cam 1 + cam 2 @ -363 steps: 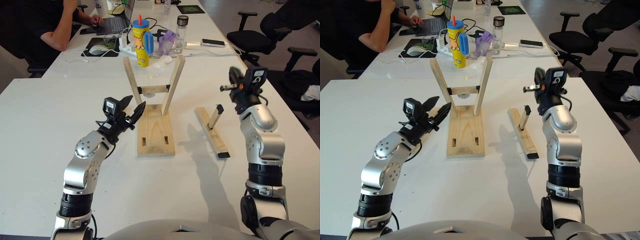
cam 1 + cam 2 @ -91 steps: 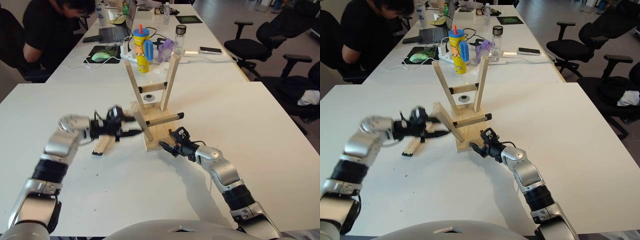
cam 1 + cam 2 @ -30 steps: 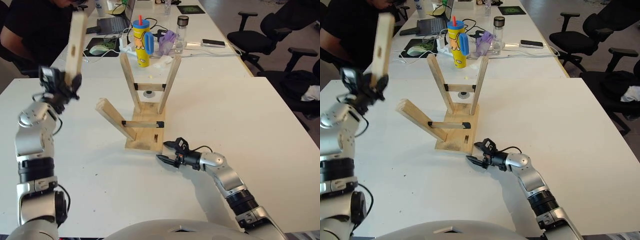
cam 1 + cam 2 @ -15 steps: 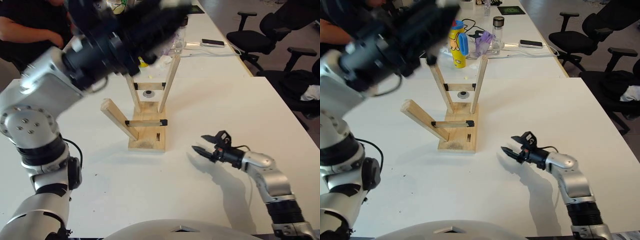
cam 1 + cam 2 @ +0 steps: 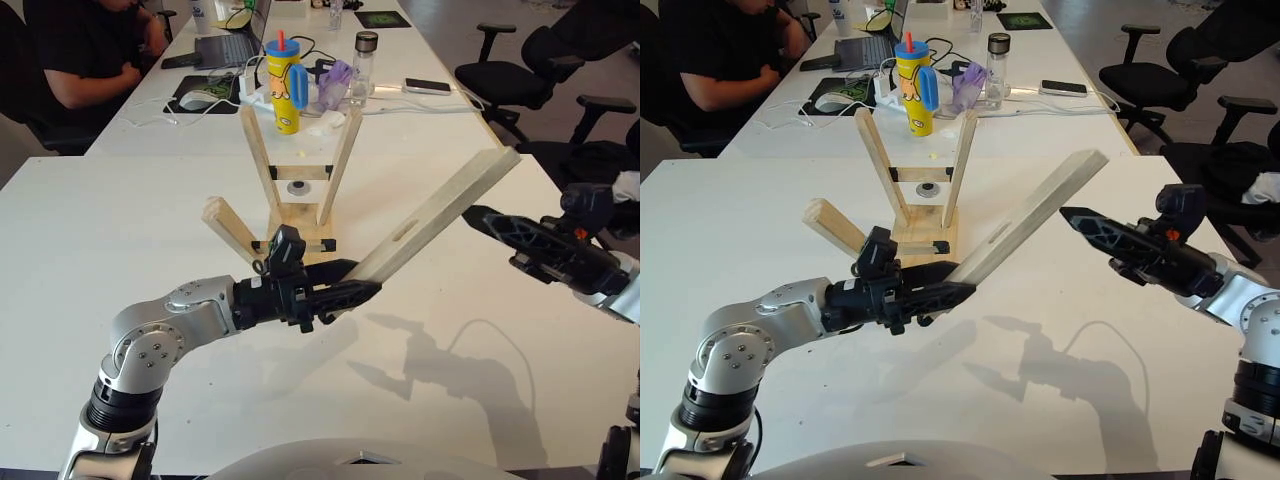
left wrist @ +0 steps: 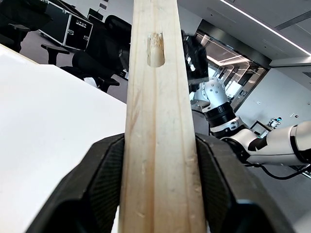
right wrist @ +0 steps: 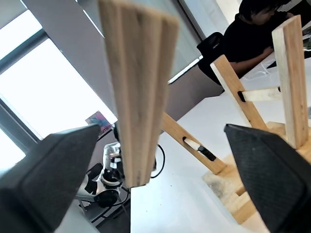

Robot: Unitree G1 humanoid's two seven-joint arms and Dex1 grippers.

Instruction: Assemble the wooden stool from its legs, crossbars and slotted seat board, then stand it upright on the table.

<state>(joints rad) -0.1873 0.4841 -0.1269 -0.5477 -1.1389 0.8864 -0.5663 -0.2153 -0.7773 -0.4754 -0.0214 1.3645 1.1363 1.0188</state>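
The slotted seat board (image 5: 297, 226) lies flat on the white table. Two legs joined by a crossbar (image 5: 301, 172) stand up from it, and a third leg (image 5: 228, 229) leans out to the left on a second crossbar (image 5: 912, 248). My left gripper (image 5: 350, 291) is shut on the lower end of a loose wooden leg (image 5: 432, 215), which slants up to the right over the table. In the left wrist view its fingers (image 6: 104, 184) clamp both sides of that leg (image 6: 158, 121). My right gripper (image 5: 1080, 216) is open at the leg's upper end (image 7: 136, 87), which stands between the wide-apart fingers (image 7: 53, 165).
On the table behind stand a yellow cup (image 5: 284, 88), a bottle (image 5: 364, 62), a phone (image 5: 426, 85) and cables. A person sits at a laptop at the back left. Office chairs (image 5: 510, 70) stand to the right.
My left arm has swung down from high near the camera and now holds the leg low, slanting right. My right gripper has moved over the table to the leg's upper end.
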